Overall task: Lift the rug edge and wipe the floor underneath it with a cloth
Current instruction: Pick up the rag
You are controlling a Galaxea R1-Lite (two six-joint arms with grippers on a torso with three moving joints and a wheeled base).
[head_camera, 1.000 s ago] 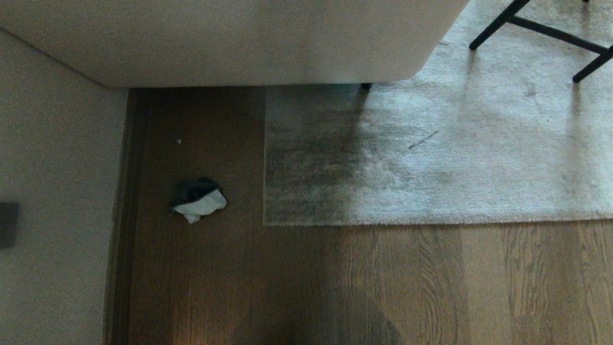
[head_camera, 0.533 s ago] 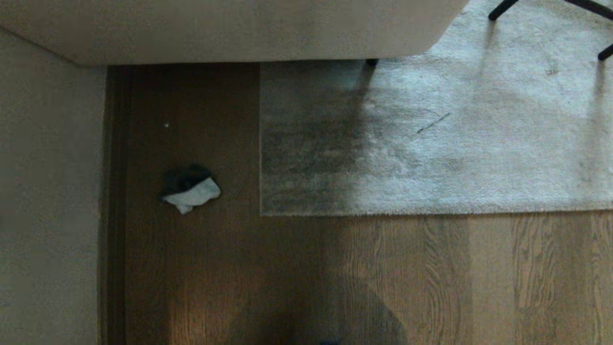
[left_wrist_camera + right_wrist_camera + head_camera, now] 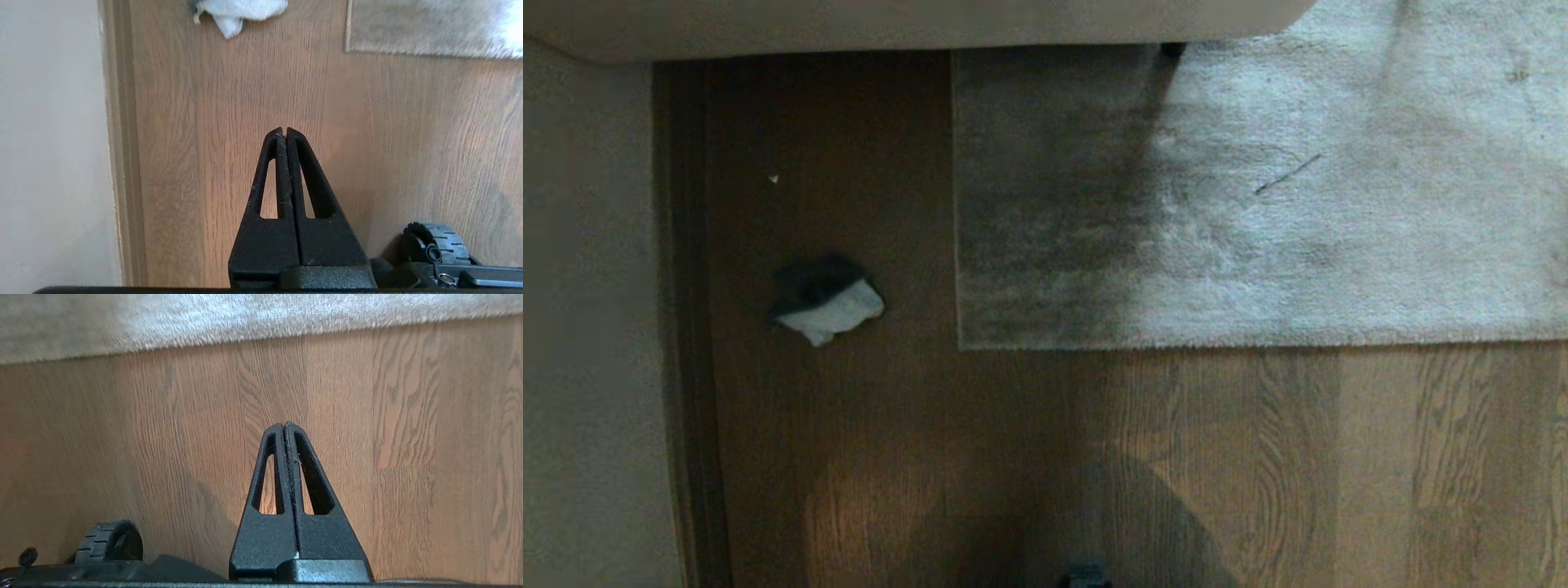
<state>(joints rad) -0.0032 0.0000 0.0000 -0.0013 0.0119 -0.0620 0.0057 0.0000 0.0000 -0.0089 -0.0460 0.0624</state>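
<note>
The grey-beige rug (image 3: 1258, 204) lies flat on the brown wood floor (image 3: 1013, 457), its near left corner square. A crumpled dark green and white cloth (image 3: 825, 302) lies on the bare floor to the left of that corner. In the left wrist view the cloth (image 3: 239, 12) and the rug corner (image 3: 429, 28) lie ahead of my left gripper (image 3: 282, 130), which is shut and empty. My right gripper (image 3: 284, 424) hangs shut and empty over the floor, with the rug edge (image 3: 245, 314) farther ahead. Neither arm shows in the head view.
A pale wall (image 3: 580, 327) with a dark baseboard (image 3: 682, 327) runs down the left. A light sofa or cabinet edge (image 3: 890, 24) overhangs the far side. A wheel of the base (image 3: 435, 245) sits between the left gripper and the right gripper.
The whole head view has shifted: the rug, cloth and sofa slid towards the top of the picture and the black chair legs left view. That is the camera tilting down; nothing itself moved.
</note>
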